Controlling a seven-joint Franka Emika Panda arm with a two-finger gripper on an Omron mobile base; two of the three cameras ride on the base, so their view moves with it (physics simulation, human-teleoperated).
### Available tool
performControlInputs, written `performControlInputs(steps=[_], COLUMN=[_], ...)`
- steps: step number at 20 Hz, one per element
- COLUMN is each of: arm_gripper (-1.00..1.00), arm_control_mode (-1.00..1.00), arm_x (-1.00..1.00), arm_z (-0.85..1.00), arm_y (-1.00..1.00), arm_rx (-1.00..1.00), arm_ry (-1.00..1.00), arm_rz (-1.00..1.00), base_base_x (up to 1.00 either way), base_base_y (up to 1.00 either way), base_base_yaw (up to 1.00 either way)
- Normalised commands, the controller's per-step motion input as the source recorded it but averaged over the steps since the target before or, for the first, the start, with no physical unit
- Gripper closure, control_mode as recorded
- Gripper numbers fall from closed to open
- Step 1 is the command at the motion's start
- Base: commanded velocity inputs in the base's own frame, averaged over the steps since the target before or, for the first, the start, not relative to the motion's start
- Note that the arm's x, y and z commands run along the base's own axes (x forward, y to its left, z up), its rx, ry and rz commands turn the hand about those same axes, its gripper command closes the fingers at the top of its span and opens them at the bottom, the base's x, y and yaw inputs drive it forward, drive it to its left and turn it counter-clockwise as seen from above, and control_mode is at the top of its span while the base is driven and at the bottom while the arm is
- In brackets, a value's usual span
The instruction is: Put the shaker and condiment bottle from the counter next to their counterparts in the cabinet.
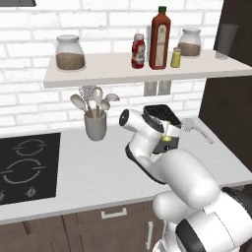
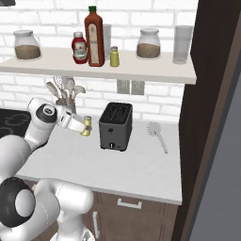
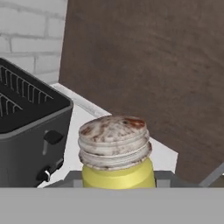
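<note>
The claw (image 2: pixel 85 126) is clamped tight on the shaker (image 2: pixel 86 126), holding it clear above the counter (image 2: pixel 141 164), cap pointing up. Just beside it on one side sits the black toaster (image 2: pixel 115 126), close but not touching, so room is tight there. Below the claw the counter lies bare, with open worktop running out to its front edge. Well above hangs the cabinet (image 1: pixel 98 74), its front lip overhanging the claw. Up there the condiment bottle (image 1: pixel 138 51) stands just beside the tall dark-red bottle (image 1: pixel 160 38), and a second shaker (image 1: pixel 175 57) stands on that bottle's other side. Behind the claw, the utensil pot (image 1: pixel 95 125) stands well apart. From the left, the arm's own bulk hides most of the shaker; from the hand camera its base is cut off.
</note>
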Motion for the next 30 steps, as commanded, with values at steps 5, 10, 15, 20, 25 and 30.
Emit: performControlInputs(steps=[5, 10, 15, 20, 25, 30], arm_gripper=[1.00, 1.00, 1.00, 1.00, 1.00, 1.00], arm_control_mode=[-1.00, -1.00, -1.00, -1.00, -1.00, -1.00], arm_x=[0.00, 0.00, 0.00, 0.00, 0.00, 0.00], arm_z=[0.61, 0.61, 0.59, 0.43, 0.29, 0.24], arm_y=[-0.46, -0.49, -0.54, -0.50, -0.48, -0.24], arm_rx=[0.00, 0.00, 0.00, 0.00, 0.03, 0.13], arm_ry=[0.00, -0.01, -0.03, -0.10, -0.22, -0.26], arm_rz=[0.01, 0.05, 0.08, 0.12, 0.14, 0.21], base_base_x=[0.00, 0.00, 0.00, 0.00, 0.00, 0.00], base_base_y=[0.00, 0.00, 0.00, 0.00, 0.00, 0.00], base_base_yaw=[0.00, 0.00, 0.00, 0.00, 0.00, 0.00])
